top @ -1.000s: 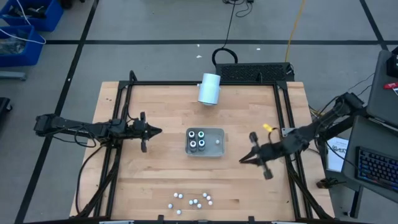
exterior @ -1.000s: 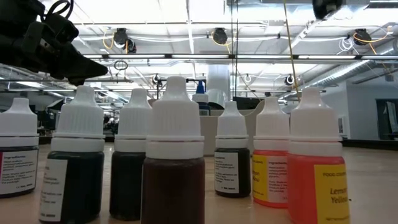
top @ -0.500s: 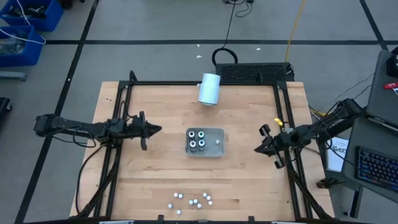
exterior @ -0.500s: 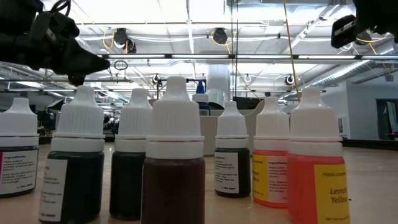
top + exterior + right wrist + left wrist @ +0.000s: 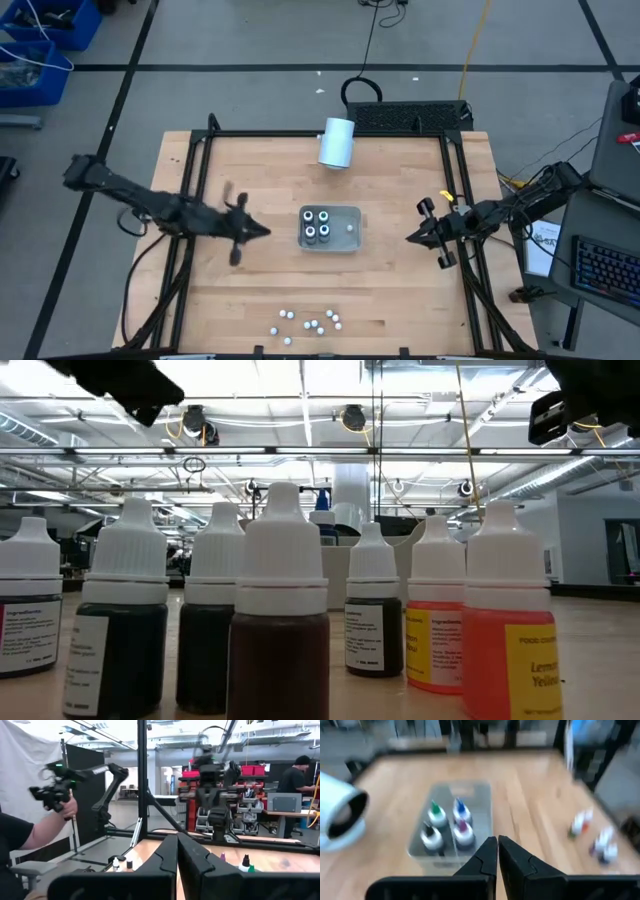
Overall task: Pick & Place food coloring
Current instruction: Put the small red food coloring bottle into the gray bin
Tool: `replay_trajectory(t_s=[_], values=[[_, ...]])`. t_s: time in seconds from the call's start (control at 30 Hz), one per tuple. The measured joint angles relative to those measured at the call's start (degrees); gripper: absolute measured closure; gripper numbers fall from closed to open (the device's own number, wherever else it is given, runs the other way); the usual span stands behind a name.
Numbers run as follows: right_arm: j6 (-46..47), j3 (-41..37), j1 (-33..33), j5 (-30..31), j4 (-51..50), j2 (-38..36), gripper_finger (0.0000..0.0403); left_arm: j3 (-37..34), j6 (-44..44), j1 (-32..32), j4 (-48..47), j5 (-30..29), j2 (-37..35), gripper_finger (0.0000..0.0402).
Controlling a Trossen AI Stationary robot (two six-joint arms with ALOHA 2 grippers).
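Note:
Four dark food coloring bottles [image 5: 318, 224] stand upright in the grey tray [image 5: 348, 240] at mid-table; the left wrist view shows them with coloured tips [image 5: 447, 822]. Several small white-capped bottles [image 5: 308, 321] stand loose near the table's near edge and fill the low view [image 5: 280, 610]. My left gripper [image 5: 262, 231] hovers left of the tray, shut, pointing at it [image 5: 497, 851]. My right gripper [image 5: 410, 239] hangs right of the tray near the right rail, shut [image 5: 176, 851].
A large white cylinder [image 5: 337, 142] lies on its side at the far edge. Black frame rails [image 5: 462, 220] run along the table's sides. Bare wood lies between the tray and the loose bottles. A person's arm holding a controller [image 5: 50, 810] shows beyond the table.
My left gripper has swung toward the tray and somewhat toward the near edge, its arm now slanting across the left rail. My right gripper has drawn back from beside the tray toward the table's right edge, then stayed nearly still. The bottles have not moved.

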Motion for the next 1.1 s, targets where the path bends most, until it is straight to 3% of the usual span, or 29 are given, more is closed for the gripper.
replay_trajectory(t_s=[0.13,0.23,0.4,0.5,0.77,1.1], values=[[-0.38,-0.02,0.0,-0.02,0.2,-0.07,0.0401,11.54,-6.56,-6.08,-13.33,-1.77,14.89,0.038],[-0.89,-0.04,0.0,-0.02,0.13,-0.04,0.0402,19.42,-10.91,-9.35,-20.72,1.37,25.76,0.038],[-1.58,-0.04,0.0,-0.02,0.25,-0.04,0.0401,31.59,-12.99,-12.98,-24.9,6.1,40.76,0.0376],[-2.56,-0.09,-0.2,-0.02,0.63,-0.04,0.0402,39.57,-13.0,-13.72,-26.58,9.94,47.39,0.0352],[-2.85,-0.11,-0.22,-0.02,1.81,-0.04,0.0402,54.97,-14.12,-13.82,-36.41,12.96,60.69,0.0245],[-2.83,-0.11,-0.22,-0.02,1.65,-0.04,0.0402,57.02,-14.65,-13.71,-39.08,18.41,64.94,0.0193]])
